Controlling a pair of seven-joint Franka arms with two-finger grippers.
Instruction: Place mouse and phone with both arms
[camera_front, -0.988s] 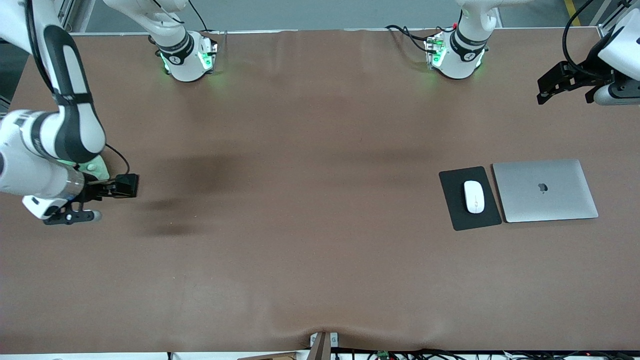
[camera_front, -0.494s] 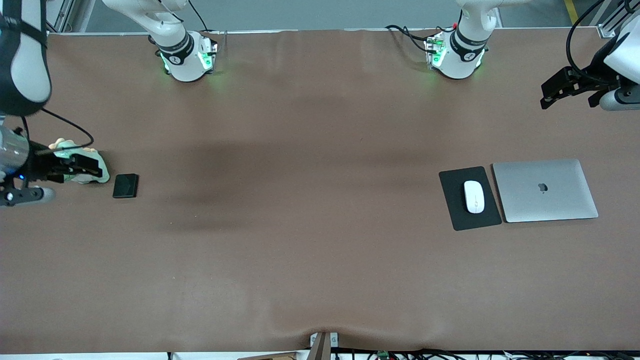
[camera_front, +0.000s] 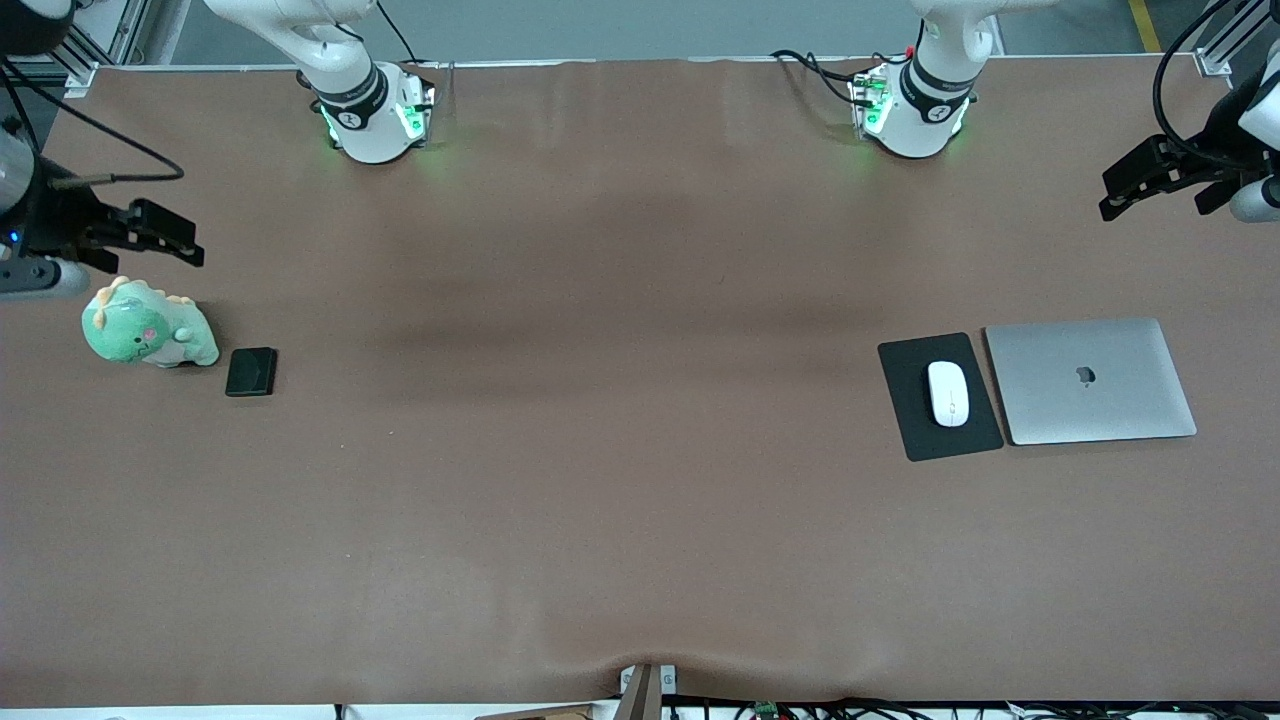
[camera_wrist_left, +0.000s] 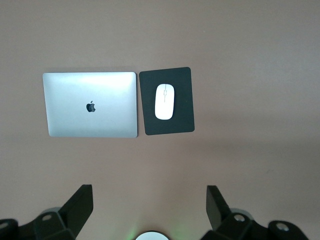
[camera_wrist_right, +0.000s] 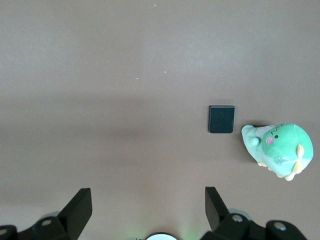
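Here the mouse (camera_front: 948, 393) lies on the black pad (camera_front: 912, 420), beside the laptop at the left arm's end; the phone (camera_front: 251, 371) lies just beside a green plush (camera_front: 147, 333) at the right arm's end. Both grippers are up, wide open and empty: right gripper (camera_front: 160, 232) near the plush, left gripper (camera_front: 1140, 178) well apart from the mouse.

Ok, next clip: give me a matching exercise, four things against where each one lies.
Things:
1. mouse
2. phone
3. laptop
4. left tool

Places:
A. beside the green plush dinosaur
B. open, above the table's edge at the left arm's end
C. on the black mouse pad
D. closed, flat, beside the mouse pad

Pairs: 1-C, 2-A, 3-D, 4-B
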